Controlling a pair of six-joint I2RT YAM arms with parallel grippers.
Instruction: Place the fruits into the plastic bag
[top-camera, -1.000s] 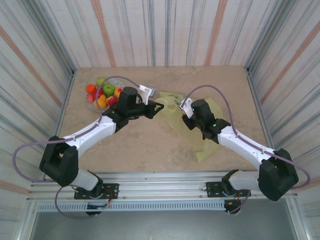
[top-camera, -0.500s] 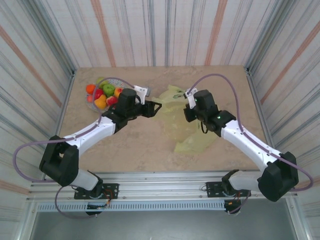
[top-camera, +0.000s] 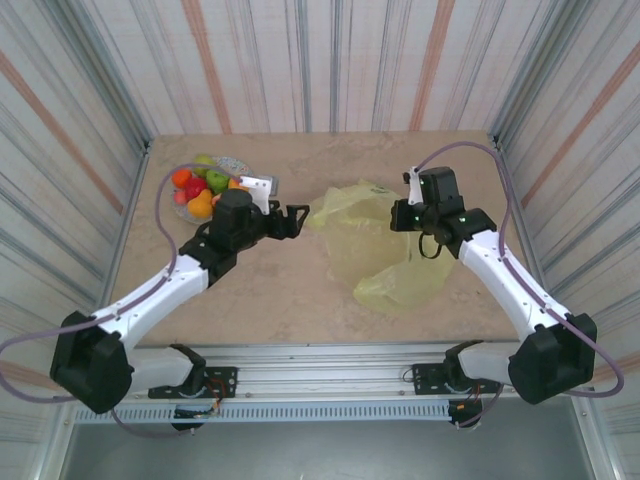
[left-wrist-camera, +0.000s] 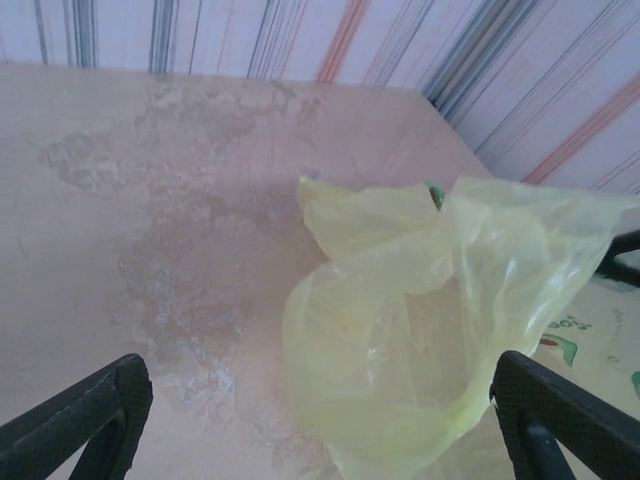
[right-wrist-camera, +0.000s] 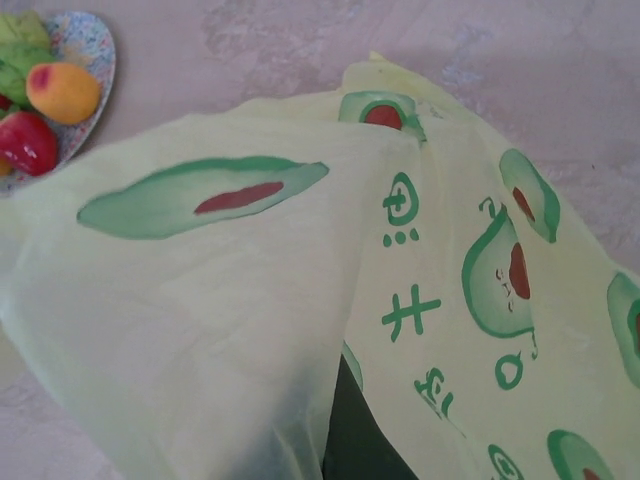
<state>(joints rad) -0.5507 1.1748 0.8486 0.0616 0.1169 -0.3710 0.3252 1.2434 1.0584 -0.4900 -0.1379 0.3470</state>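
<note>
- Fruits (top-camera: 198, 188) sit heaped on a speckled plate (top-camera: 237, 166) at the far left of the surface (top-camera: 290, 300). Green, orange, red and yellow-orange ones are packed together, touching.
- Bag (top-camera: 365, 235) lies right of centre on the surface, well apart from the plate. It is yellow-green, see-through and crumpled, printed with green avocado halves (and some green lettering).
- Left gripper (top-camera: 293, 217) hovers between plate and bag, pointing toward the bag, its jaws spread wide and holding nothing. In its wrist view the two dark fingers (left-wrist-camera: 85, 420) stand at the lower corners, with the bag's puffed near fold ahead between them.
- Right gripper (top-camera: 402, 214) is at the bag's far right edge, jaws closed on the film. The film rises off the surface there and drapes down toward the near side.
- In the right wrist view the bag hangs across the lens, with a dark shape showing beneath it at the bottom. Past its edge, top left, are the plate's rim, a peach-like fruit and a red one.
</note>
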